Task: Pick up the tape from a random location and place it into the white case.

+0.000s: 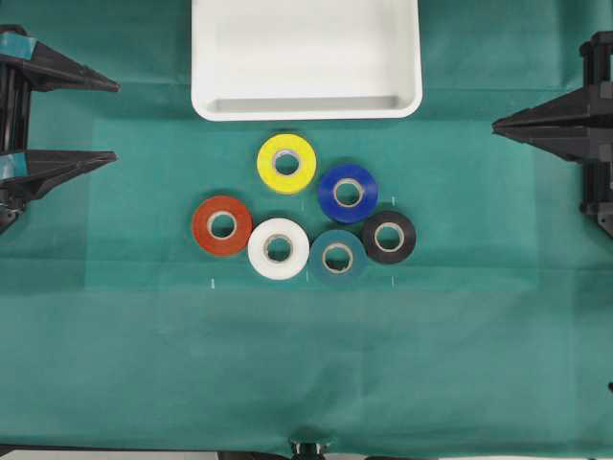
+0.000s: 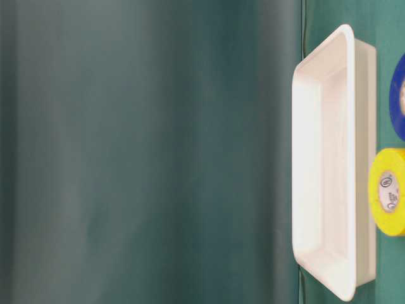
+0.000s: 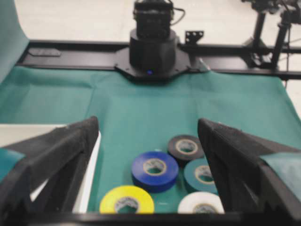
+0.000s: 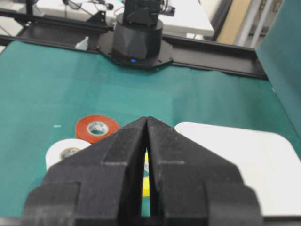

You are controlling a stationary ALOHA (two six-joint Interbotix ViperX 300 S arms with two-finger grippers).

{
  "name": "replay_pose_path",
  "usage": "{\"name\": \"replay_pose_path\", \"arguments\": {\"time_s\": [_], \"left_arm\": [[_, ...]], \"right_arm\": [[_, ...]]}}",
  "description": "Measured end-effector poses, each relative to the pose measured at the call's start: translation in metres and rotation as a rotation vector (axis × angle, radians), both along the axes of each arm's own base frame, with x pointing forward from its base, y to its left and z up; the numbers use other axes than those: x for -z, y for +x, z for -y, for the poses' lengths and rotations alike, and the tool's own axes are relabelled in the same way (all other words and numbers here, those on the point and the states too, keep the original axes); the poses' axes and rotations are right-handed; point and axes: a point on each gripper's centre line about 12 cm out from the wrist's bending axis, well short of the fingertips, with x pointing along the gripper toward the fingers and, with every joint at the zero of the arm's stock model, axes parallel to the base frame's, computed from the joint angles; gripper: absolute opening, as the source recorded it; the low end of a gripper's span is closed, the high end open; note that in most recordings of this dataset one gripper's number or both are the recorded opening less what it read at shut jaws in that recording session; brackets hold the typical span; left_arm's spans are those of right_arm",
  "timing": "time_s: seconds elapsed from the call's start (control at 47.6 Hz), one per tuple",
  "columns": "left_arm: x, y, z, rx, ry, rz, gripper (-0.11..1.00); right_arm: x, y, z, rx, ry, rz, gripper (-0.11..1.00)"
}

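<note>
On the green-clothed tabletop (image 1: 144, 364), the teal tape (image 1: 337, 257) lies below the white case (image 1: 306, 105); left claw (image 1: 115, 122) gapes wide, right claw (image 1: 494, 125) pinched closed, empty.

Right gripper (image 4: 146, 123) pressed closed — beyond it an orange-red roll (image 4: 97, 128), white roll (image 4: 66, 153), white case (image 4: 244, 165).

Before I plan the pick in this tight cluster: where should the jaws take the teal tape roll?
Come from above. The teal tape roll lies flat, with the white roll and black roll close alongside. Probably put one jaw in its core and one on its free near rim, away from the white case.
</note>
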Motion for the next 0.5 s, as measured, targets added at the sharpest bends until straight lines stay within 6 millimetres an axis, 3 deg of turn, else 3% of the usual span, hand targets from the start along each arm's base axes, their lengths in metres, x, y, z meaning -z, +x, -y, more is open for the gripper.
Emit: {"name": "replay_pose_path", "arguments": {"time_s": [0.504], "left_arm": [[0.000,-0.002,0.031,0.155,0.000,-0.002,0.98]], "right_arm": [[-0.001,0.000,0.000,0.000,-0.001,-0.008,0.02]]}}
